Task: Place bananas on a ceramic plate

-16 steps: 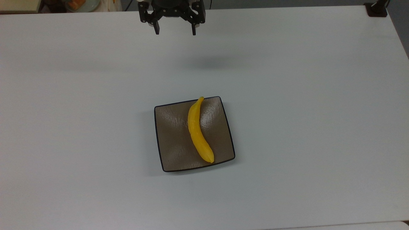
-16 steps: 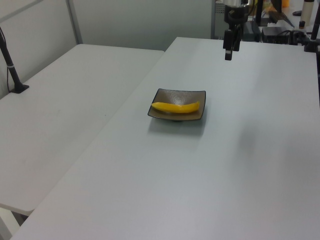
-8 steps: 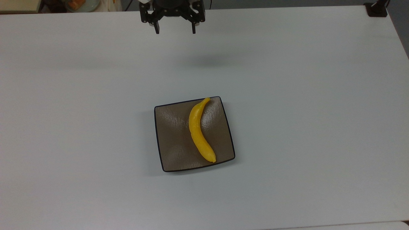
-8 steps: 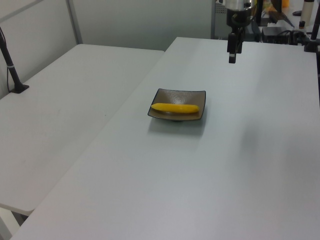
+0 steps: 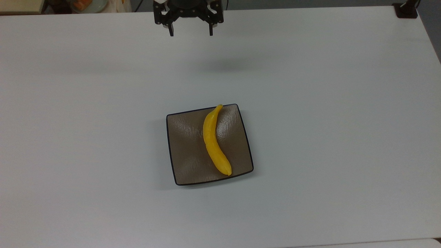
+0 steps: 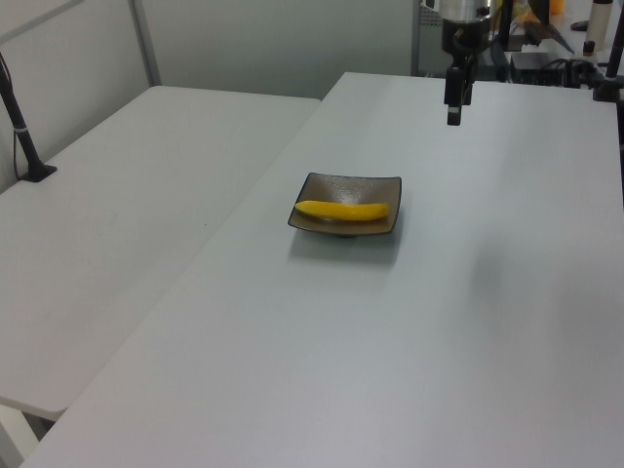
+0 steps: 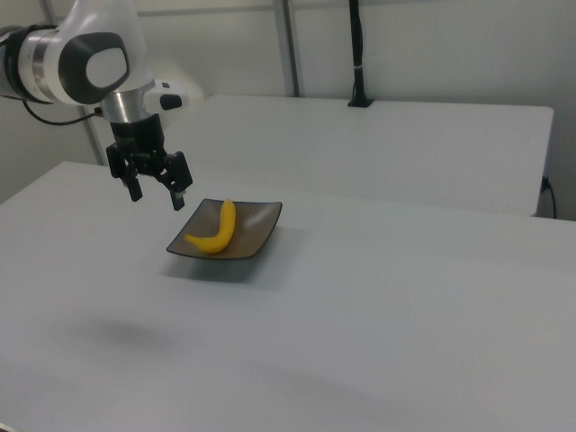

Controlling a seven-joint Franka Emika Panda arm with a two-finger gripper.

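Note:
A yellow curved banana (image 5: 214, 140) (image 6: 341, 210) (image 7: 216, 229) lies on the square taupe-brown ceramic plate (image 5: 186, 155) (image 6: 331, 188) (image 7: 256, 234) in the middle of the white table, running from the plate's top edge to its lower right corner in the top view. My gripper (image 5: 191, 32) (image 6: 453, 115) (image 7: 157, 197) hangs open and empty high above the table, well away from the plate, near the table's far edge at the top of the top view. Its shadow lies on the bare table between it and the plate.
The white table (image 5: 310, 137) spreads wide around the plate. A second white table (image 6: 117, 214) stands beside it. A black post base (image 5: 406, 10) sits at the top view's upper right corner. Cluttered items (image 6: 556, 49) stand behind the arm.
The gripper has hardly moved, staying high and away from the plate. The banana rocked slightly on the plate and settled.

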